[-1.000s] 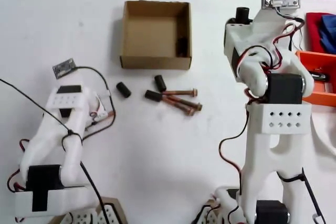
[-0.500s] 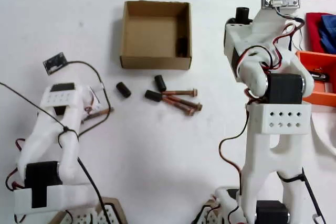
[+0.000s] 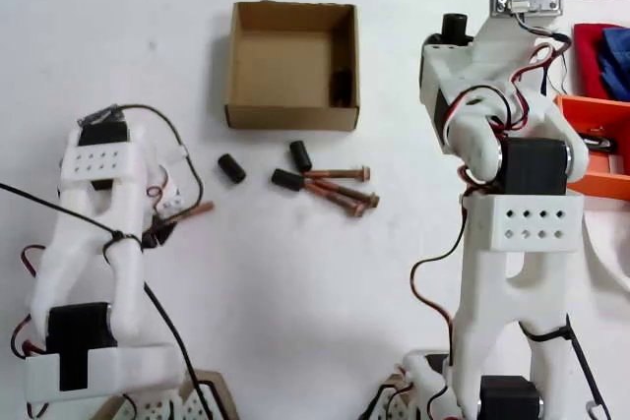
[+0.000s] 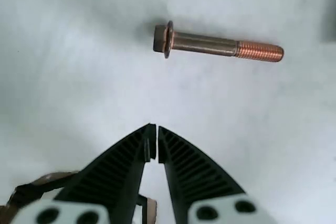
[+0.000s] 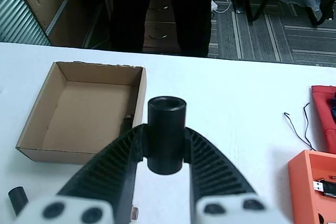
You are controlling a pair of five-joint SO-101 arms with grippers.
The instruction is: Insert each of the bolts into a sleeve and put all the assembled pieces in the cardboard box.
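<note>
While a black sleeve [image 5: 167, 129] is gripped upright between the jaws of the right gripper [image 5: 166, 148], held up beside the cardboard box [image 5: 31, 153], the left gripper [image 4: 153, 140] is seen closed on nothing, low over the white table [image 4: 63, 77]. One copper bolt [image 4: 218, 45] is laid flat just beyond its tips, not touching them. Further sleeves [image 3: 231, 167] and bolts [image 3: 340, 174] are scattered before the box.

Copper bolts [image 3: 335, 173] and black sleeves [image 3: 232, 167] lie near the open cardboard box [image 3: 292, 117].

Four bolts [image 4: 218, 45], five sleeves [image 5: 167, 129], one cardboard box [image 3: 291, 116]
</note>
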